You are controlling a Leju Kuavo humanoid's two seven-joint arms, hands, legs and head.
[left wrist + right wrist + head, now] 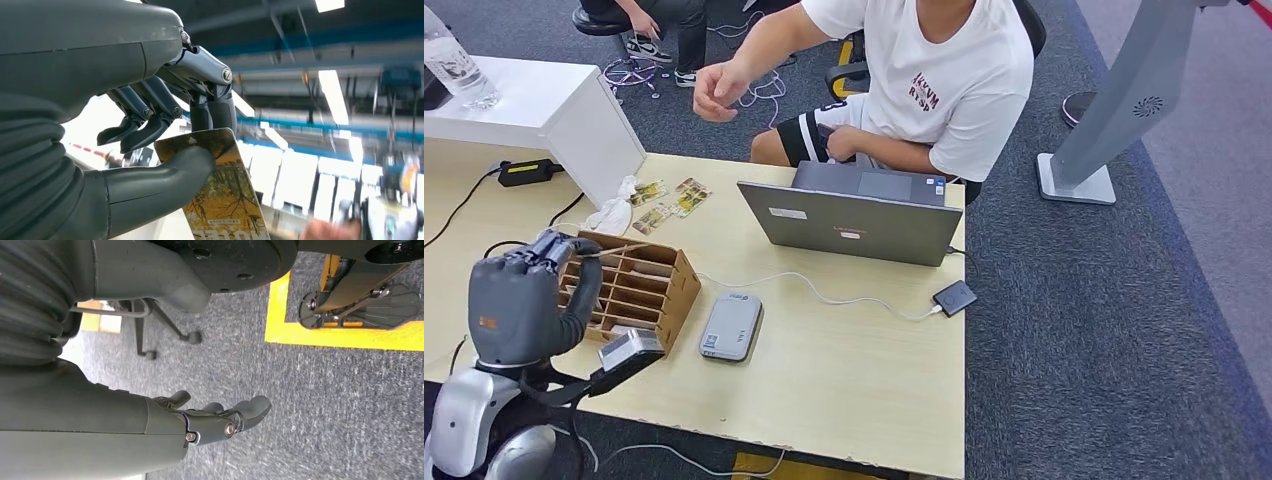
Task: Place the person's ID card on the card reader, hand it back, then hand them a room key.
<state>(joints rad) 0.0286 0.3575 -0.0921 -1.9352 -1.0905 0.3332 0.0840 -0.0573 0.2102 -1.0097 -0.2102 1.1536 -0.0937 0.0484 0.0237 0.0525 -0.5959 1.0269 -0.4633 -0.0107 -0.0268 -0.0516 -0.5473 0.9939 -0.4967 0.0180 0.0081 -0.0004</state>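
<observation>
My left hand [522, 300] is raised over the table's near left corner, just in front of the cardboard slot rack [646, 290]. It pinches a yellow-orange patterned key card [225, 195] between thumb [165, 175] and fingers [212, 107]; the card stands upright. The grey card reader [730, 326] lies flat on the table to the right of the rack, with nothing on it. Across the table sits a person in a white T-shirt [954, 70], one hand [714, 92] held out in the air. My right hand [220, 422] hangs over grey carpet, holding nothing, fingers loosely straight.
An open grey laptop [854, 215] stands mid-table. A white cable runs to a small black pad [954, 297] at the right edge. Several picture cards [669, 200] lie beside a white box [544, 110] with a water bottle [454, 65] on it. A grey stand [1104, 120] rises on the right.
</observation>
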